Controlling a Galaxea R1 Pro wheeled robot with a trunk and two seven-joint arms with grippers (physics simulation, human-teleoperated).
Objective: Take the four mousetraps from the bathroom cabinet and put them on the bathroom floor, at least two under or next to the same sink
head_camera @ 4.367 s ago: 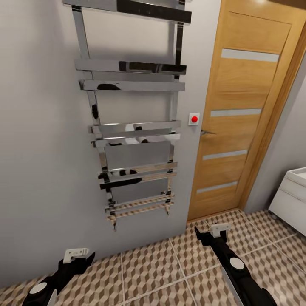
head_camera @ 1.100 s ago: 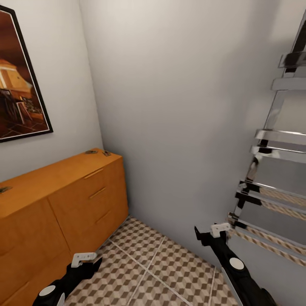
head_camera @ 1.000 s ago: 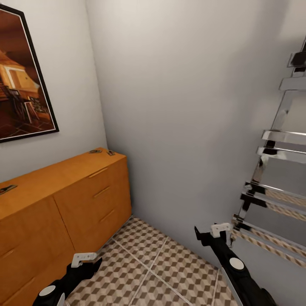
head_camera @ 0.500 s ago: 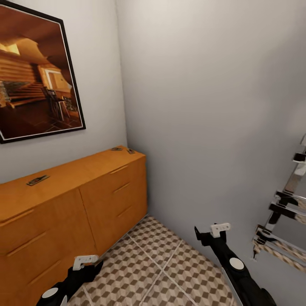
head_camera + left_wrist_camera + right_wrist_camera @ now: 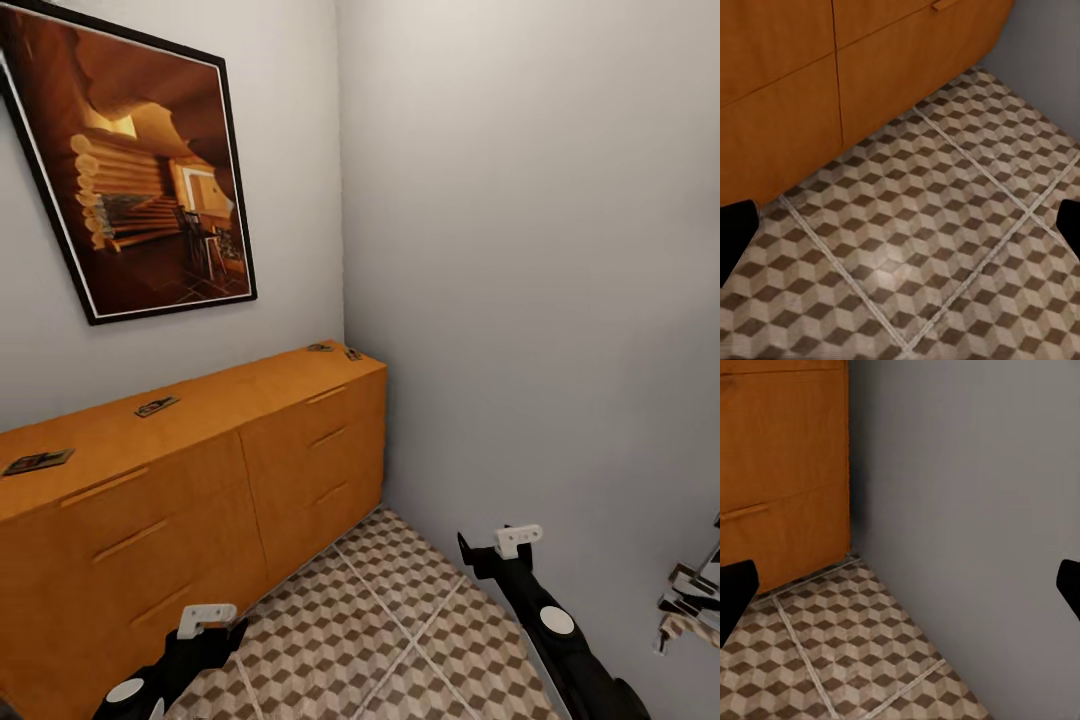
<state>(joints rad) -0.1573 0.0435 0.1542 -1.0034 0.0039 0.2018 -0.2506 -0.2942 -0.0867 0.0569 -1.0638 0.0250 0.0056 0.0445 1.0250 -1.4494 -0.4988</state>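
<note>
Orange-brown cabinet (image 5: 200,470), seemingly four mousetraps (image 5: 156,407) atop.

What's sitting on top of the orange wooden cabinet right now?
Four mousetraps lie on the cabinet top: one at the near left, one mid-top, and two close together at the far end. The drawers are shut, so whatever is inside is hidden.

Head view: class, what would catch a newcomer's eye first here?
The orange cabinet along the left wall, with four small dark mousetraps scattered on its top. Above it hangs a tilted black-framed picture of a wooden interior. Below lies the cube-patterned floor.
</note>
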